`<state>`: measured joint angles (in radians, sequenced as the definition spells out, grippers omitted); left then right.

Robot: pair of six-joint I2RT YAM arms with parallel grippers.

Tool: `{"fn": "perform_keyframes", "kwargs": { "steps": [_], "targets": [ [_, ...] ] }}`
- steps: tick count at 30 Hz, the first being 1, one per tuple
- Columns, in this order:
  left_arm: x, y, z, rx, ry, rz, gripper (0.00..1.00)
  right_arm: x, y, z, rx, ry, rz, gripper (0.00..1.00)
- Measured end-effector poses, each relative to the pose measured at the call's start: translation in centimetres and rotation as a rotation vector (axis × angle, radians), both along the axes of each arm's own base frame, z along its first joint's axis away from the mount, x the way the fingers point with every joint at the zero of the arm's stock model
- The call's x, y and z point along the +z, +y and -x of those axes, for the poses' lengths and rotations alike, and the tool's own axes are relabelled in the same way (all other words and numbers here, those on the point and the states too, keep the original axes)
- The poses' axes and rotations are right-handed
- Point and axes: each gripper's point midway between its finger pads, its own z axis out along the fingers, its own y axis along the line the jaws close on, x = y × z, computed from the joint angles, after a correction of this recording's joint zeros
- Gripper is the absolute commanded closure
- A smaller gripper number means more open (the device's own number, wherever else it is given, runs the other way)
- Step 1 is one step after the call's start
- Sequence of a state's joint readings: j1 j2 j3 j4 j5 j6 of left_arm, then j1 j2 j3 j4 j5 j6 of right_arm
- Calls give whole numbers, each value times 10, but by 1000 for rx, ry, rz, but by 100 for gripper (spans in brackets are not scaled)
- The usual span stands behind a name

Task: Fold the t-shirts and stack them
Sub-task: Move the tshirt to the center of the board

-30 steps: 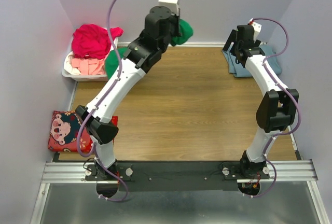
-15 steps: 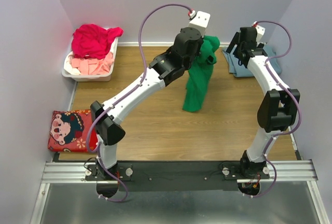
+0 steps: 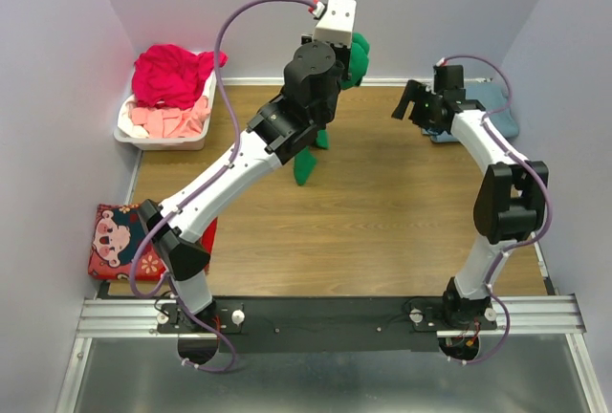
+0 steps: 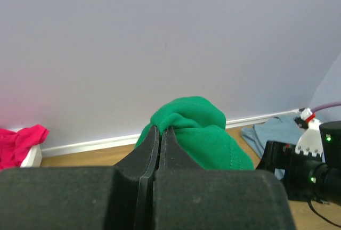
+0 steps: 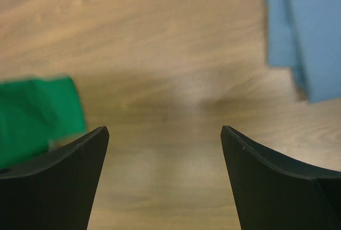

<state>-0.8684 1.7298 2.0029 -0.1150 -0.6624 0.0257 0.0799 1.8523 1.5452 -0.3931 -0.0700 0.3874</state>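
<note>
Left jaws pinched fully shut on a bunched fold of the bright green t-shirt, held high off the bench near the back wall. Cloth crumpled into a rounded wad just beyond the tips, the rest hanging below in a narrow, twisted drape. Lowest corner down at or just above the wood, contact impossible to tell from overhead.

Right jaws spread wide and holding nothing, hovering over bare wood, with green cloth off to their left and the dusty blue-grey t-shirt off to their right. Blue-grey one lying flat in neat layers, apparently already folded. Magenta-red t-shirt and pale pink t-shirt heaped in the white basket, well apart from the left jaws, on the side away from the right pair.

Step in hand, by the look of it: carrying the green shirt out over the middle of the bench for spreading. No fold made in it yet.

Next move likely to be a release: left jaws opening to let the green shirt drop onto the wood. Soft cotton, limp and twisted on itself, so probably in need of a shake or a drag across the wood to open out.
</note>
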Motion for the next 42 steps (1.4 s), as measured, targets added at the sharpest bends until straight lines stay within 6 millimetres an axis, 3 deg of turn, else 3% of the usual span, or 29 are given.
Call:
{"fn": "perform_keyframes", "kwargs": {
  "steps": [4,6,11,12,14,16,18,20,23,27,30,32,39,42],
  "targets": [
    [-5,1,-3,17,6,-18,100,-25,27,18,104,81,-28,23],
    [-8,-1,-4,17,10,-28,100,-35,52,26,174,107,-21,28],
    [-9,-8,-6,-8,6,-47,99,-59,119,51,347,166,1,26],
    [-7,-10,-5,-23,1,-49,96,-62,125,53,361,174,3,23],
    [-6,-16,-4,-55,-5,-55,73,-68,135,61,388,195,11,16],
    [-8,-25,-3,-100,-8,-62,40,-69,133,61,380,200,19,13],
    [-13,-35,-3,-142,-4,-69,27,-71,121,56,322,197,53,11],
    [-23,-43,-5,-155,15,-75,21,-73,109,52,265,200,91,11],
    [-45,-44,-13,-116,64,-105,20,-78,82,52,133,228,180,11],
    [-91,-35,-28,-17,173,-174,20,-73,43,54,-56,255,303,11],
    [-119,-20,-37,24,253,-167,20,-66,26,54,-144,245,342,11],
    [-140,0,-46,65,316,-141,20,-57,16,56,-197,229,360,11],
    [-194,57,-83,142,488,-83,24,-28,20,46,-197,172,325,12],
    [-216,65,-99,146,536,-64,25,-26,34,44,-129,172,279,16]
  ]
}}
